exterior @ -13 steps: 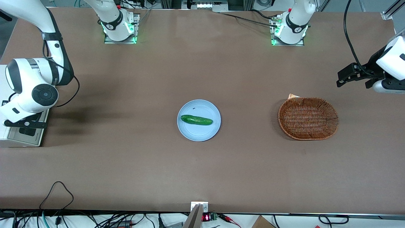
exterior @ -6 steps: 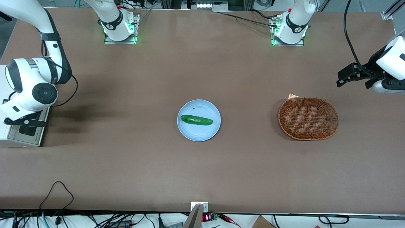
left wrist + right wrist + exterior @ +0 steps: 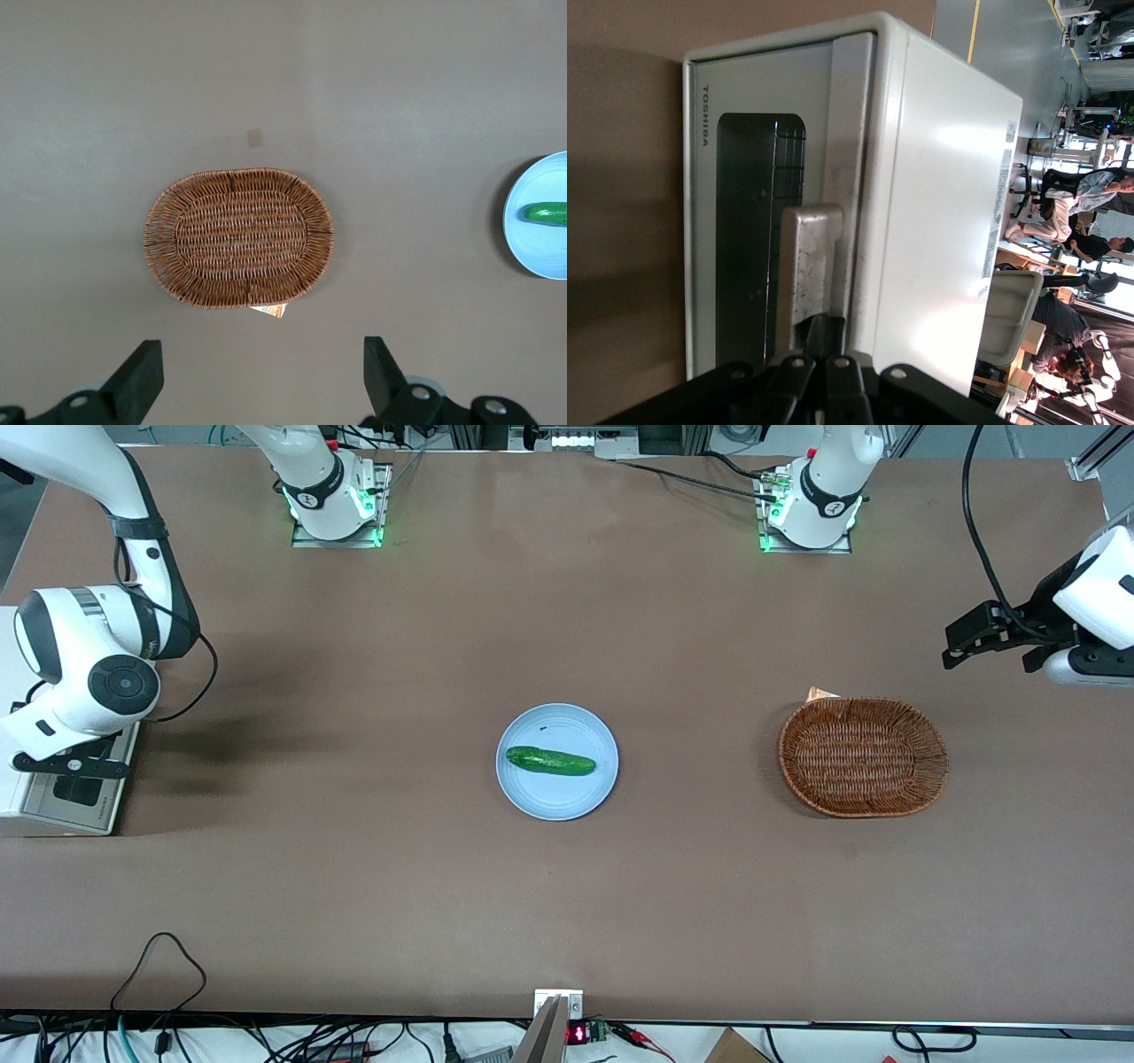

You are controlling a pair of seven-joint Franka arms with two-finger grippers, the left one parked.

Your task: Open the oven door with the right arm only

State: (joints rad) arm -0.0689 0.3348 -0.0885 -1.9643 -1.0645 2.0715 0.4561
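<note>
The small white toaster oven (image 3: 18, 802) stands at the working arm's end of the table. Its oven door (image 3: 69, 804) is a cream frame with a dark glass window (image 3: 749, 230) and a silver bar handle (image 3: 808, 266), and it looks closed against the oven body (image 3: 939, 195). The white right arm (image 3: 84, 660) hangs over the oven. Its black gripper (image 3: 69, 769) sits just above the door. In the right wrist view the gripper (image 3: 828, 329) is shut, its fingertips pressed together at the end of the handle, in the gap between handle and door.
A light blue plate (image 3: 585, 788) holding a green cucumber (image 3: 550, 761) lies mid-table. A brown wicker basket (image 3: 863, 756) lies toward the parked arm's end, also seen in the left wrist view (image 3: 239, 237). A black cable (image 3: 190, 691) loops from the right arm's wrist.
The right arm's wrist and gripper have shifted slightly away from the front camera over the oven. The door looks unchanged.
</note>
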